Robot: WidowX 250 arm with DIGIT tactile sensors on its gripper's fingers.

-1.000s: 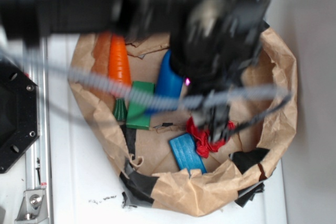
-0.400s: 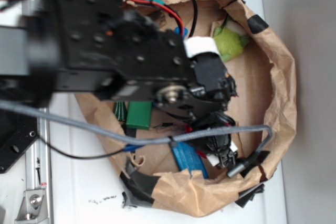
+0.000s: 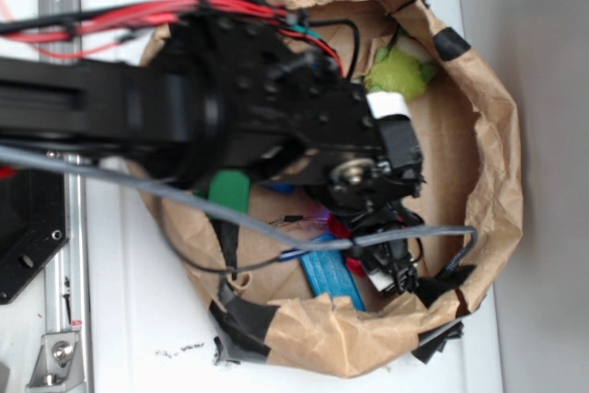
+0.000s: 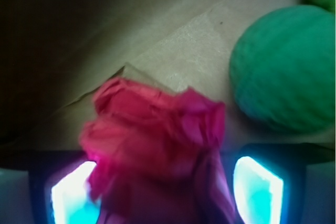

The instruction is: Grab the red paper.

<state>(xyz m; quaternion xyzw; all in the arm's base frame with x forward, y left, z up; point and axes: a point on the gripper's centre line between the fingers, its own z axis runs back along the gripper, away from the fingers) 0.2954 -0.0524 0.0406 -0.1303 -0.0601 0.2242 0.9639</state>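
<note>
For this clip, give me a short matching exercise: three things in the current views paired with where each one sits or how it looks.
Things:
1. red paper
2. green ball
3. blue block

Descriptions:
A. round, on the brown paper in the upper right of the wrist view
B. crumpled, between the two glowing fingers of the end effector
C. flat, near the bag's lower edge in the exterior view

Pairs: 1-B, 2-A, 3-C

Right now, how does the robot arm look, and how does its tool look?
The arm is black, boxy plastic and metal with visible screws. Red wires run along its top, and a grey cable crosses beneath. A white label sits near the wrist. In the wrist view, the tool shows two dark fingers with glowing cyan pads.
</note>
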